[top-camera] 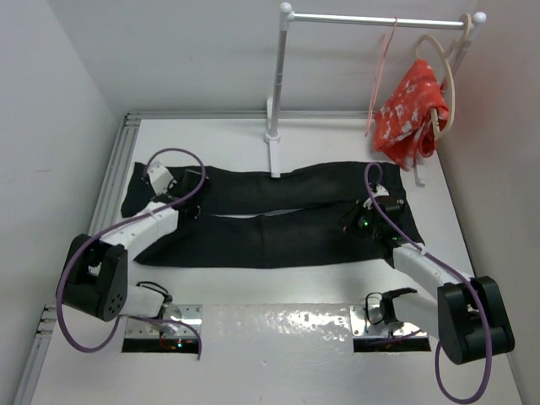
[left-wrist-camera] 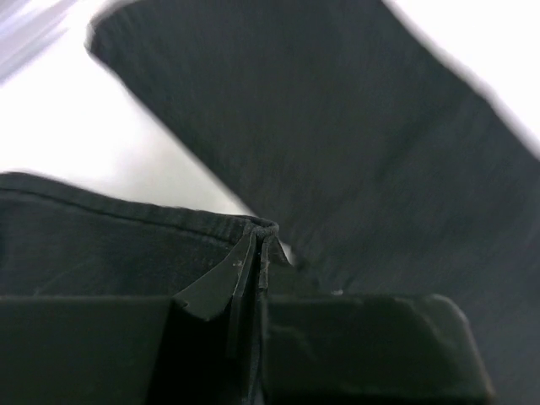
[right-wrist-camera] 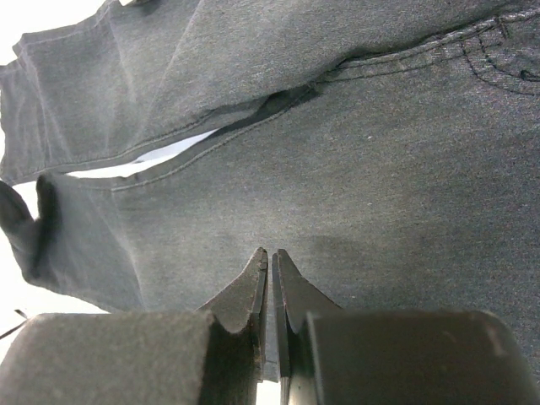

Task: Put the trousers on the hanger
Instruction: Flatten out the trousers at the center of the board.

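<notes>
The black trousers [top-camera: 287, 240] lie flat across the table, legs to the left and waist to the right. My left gripper [top-camera: 187, 196] is at the leg ends. In the left wrist view it [left-wrist-camera: 260, 229] is shut on a hem edge of the trousers [left-wrist-camera: 354, 126]. My right gripper [top-camera: 359, 221] hovers above the waist end. The right wrist view shows it [right-wrist-camera: 272, 253] shut, with nothing between its jaws. The thin pink-red hanger [top-camera: 384, 72] hangs from the rail at the back right, well away from both grippers.
A white clothes rack [top-camera: 278, 76] stands at the back of the table [top-camera: 202, 143], its base just behind the trousers. A pale beige hanger [top-camera: 445, 76] carrying a red patterned cloth [top-camera: 412, 105] hangs beside the pink-red one. Walls close in on the left and right.
</notes>
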You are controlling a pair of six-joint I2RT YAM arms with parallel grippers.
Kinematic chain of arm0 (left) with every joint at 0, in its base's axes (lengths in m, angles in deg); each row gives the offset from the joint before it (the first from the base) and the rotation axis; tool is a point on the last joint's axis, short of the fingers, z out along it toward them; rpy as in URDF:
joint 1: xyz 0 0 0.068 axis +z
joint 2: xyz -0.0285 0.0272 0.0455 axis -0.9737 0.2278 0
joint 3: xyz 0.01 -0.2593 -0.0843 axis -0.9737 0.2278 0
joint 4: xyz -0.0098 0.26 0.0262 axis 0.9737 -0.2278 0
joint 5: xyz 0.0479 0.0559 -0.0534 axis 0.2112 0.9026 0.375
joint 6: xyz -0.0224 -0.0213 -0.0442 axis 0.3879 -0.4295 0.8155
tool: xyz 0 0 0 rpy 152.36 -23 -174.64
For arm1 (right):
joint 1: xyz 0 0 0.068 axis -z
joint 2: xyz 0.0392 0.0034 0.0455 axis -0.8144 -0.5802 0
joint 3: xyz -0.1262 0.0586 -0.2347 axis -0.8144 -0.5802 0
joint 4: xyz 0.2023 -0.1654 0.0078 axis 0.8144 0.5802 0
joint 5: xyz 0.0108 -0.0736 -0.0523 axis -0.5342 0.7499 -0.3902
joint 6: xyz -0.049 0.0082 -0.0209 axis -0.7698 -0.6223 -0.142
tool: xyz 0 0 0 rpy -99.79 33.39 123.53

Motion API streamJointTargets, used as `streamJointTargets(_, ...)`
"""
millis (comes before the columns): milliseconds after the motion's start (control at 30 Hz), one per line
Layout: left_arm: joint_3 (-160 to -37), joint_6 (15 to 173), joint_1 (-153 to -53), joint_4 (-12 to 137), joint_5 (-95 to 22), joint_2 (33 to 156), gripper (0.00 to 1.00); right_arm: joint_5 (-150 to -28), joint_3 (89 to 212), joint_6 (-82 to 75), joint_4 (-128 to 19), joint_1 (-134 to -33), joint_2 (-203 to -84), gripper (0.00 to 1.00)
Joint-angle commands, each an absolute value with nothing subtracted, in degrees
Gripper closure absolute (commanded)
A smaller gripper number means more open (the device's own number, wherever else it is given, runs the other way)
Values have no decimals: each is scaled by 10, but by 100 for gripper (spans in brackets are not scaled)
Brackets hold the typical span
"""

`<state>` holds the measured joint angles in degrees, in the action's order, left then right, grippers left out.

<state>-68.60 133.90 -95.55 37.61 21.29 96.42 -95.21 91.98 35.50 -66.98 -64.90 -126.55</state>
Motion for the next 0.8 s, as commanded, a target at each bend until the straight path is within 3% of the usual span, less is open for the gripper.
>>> streamJointTargets(0, -743, 1343, -909, 352, 255, 965, 100, -947, 938, 344, -689, -653, -1261, 95)
streamJointTargets(333, -784, 1350, -787, 265, 299, 1069, 100, -956, 940, 345, -691, -653, -1267, 95)
streamJointTargets(600, -914, 1269, -710, 226, 339, 1154, 98, -963, 940, 347, -695, -660, -1260, 95)
streamJointTargets(667, -948, 1209, -694, 245, 312, 1169, 93, -963, 941, 347, -693, -662, -1260, 95)
streamJointTargets(733, -976, 1179, -681, 255, 295, 1178, 73, -963, 942, 346, -692, -664, -1259, 95)
streamJointTargets(767, -982, 1166, -680, 256, 286, 1181, 67, -963, 942, 346, -692, -664, -1259, 95)
